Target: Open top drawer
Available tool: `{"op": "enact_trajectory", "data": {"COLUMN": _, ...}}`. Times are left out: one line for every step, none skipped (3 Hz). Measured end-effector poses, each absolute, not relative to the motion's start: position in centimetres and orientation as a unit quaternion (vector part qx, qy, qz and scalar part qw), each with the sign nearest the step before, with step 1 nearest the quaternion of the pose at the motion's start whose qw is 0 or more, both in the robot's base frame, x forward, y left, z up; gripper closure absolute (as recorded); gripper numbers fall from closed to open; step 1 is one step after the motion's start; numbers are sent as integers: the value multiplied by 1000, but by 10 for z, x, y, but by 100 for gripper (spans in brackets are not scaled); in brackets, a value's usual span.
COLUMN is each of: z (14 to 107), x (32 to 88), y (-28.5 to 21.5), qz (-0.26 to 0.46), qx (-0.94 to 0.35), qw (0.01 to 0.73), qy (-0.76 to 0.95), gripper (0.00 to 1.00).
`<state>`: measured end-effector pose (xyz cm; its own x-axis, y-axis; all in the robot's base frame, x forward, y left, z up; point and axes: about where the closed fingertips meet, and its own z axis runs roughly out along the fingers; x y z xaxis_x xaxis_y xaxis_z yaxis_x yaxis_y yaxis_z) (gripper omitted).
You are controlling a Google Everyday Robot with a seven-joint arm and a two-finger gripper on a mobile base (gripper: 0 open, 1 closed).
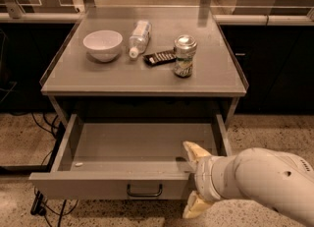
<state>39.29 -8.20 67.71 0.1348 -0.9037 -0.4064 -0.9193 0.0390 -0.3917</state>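
Note:
The top drawer [113, 185] is pulled far out from under the grey table, showing a shallow grey interior [142, 145]. Its small dark loop handle [144, 190] sits at the centre of the front panel. My gripper [189, 180] is at the right end of the front panel. It is open, with one yellowish finger [194, 152] above the panel's top edge and the other [195, 205] below the panel. My white arm [265, 184] comes in from the lower right.
On the table top [73, 81] stand a white bowl [102, 44], a lying plastic bottle [139, 37], a dark snack bar [159, 57] and a can [185, 55]. Cables [44, 206] lie on the floor at the left. Dark cabinets flank the table.

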Motion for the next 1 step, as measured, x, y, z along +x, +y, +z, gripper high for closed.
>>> {"op": "enact_trajectory", "data": {"z": 677, "x": 393, "y": -82, "qz": 13, "qx": -693, "qw": 295, "qy": 658, "gripper": 0}}
